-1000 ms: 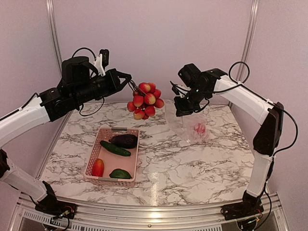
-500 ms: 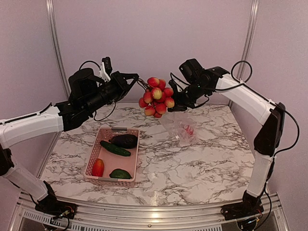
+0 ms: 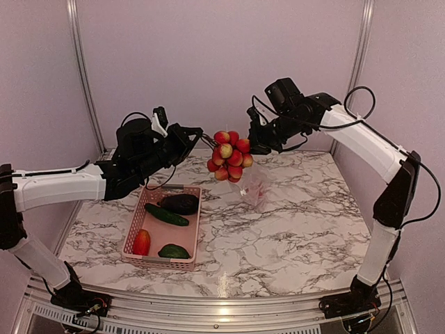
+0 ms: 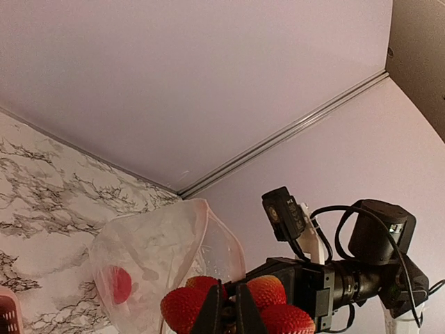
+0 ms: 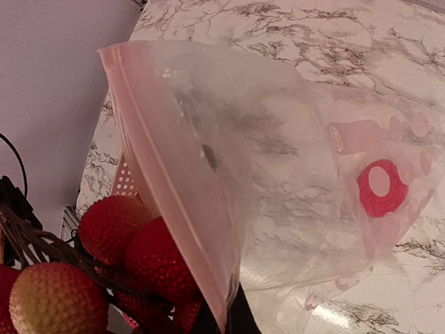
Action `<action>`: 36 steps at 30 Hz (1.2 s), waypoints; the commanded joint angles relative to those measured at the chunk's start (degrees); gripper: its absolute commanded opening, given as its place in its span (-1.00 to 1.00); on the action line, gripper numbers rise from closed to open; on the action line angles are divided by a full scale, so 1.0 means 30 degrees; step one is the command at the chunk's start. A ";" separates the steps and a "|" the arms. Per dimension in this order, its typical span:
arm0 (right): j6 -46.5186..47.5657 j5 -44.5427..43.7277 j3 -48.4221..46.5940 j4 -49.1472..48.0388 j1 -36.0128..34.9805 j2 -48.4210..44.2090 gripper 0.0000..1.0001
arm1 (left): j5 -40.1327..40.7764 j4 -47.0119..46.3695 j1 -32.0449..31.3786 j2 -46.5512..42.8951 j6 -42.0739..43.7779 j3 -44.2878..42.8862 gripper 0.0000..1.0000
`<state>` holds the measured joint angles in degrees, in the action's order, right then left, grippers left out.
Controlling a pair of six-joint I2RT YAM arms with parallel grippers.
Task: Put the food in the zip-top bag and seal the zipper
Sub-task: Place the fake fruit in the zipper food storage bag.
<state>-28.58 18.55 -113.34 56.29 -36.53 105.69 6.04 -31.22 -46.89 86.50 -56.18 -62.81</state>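
My left gripper (image 3: 203, 136) is shut on the dark stem of a food bunch (image 3: 229, 154) of red and yellow-red fruits, held in the air above the table's back. In the left wrist view the fingertips (image 4: 229, 296) pinch together amid the red fruits (image 4: 182, 307). My right gripper (image 3: 256, 142) is shut on the mouth edge of the clear zip-top bag (image 3: 256, 186), which hangs open below it. The pale pink zipper (image 5: 167, 181) runs diagonally, with the bunch (image 5: 149, 257) just outside it. A red print marks the bag's lower part.
A pink basket (image 3: 132, 240) sits front left on the marble table. It holds a dark eggplant (image 3: 179, 203), a cucumber (image 3: 165, 214), another green piece (image 3: 173, 252) and a red-yellow piece (image 3: 141, 242). Walls close off the back and both sides.
The left arm carried the bunch rightward and lower, up against the bag's mouth. The right gripper swung the bag left and higher, so it hangs closer to the bunch.
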 commanded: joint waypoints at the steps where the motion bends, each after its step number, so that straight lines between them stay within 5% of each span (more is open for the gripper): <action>1: -0.0574 -0.0044 0.0139 -0.0405 -0.0127 -0.1011 -1.00 | 0.2735 0.3010 -0.0099 -0.0127 0.0160 -0.0651 -1.00; 10: -0.0808 -0.0147 0.0365 -0.0445 -0.0142 -0.1220 -1.00 | 0.5335 1.1184 -0.0284 0.1504 0.0931 -0.4425 -1.00; 20: -0.1016 0.0386 0.0195 -0.0976 -0.0297 -0.0989 -1.00 | 0.5733 1.3302 -0.0948 0.3910 0.1982 -0.8033 -1.00; 29: -0.0618 -0.0573 -0.0575 0.0009 -0.0296 -0.0542 -1.00 | 0.3544 0.8902 -0.2277 0.4387 0.5830 -0.8531 -1.00; 36: -0.0884 -0.0034 -0.1088 -0.0123 -0.0292 -0.0621 -1.00 | 0.7092 1.4355 -0.2671 0.6712 0.5996 -1.1864 -1.00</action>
<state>-30.87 16.69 -113.43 57.47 -36.64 103.92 22.28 4.73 -54.72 103.07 -38.35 -94.43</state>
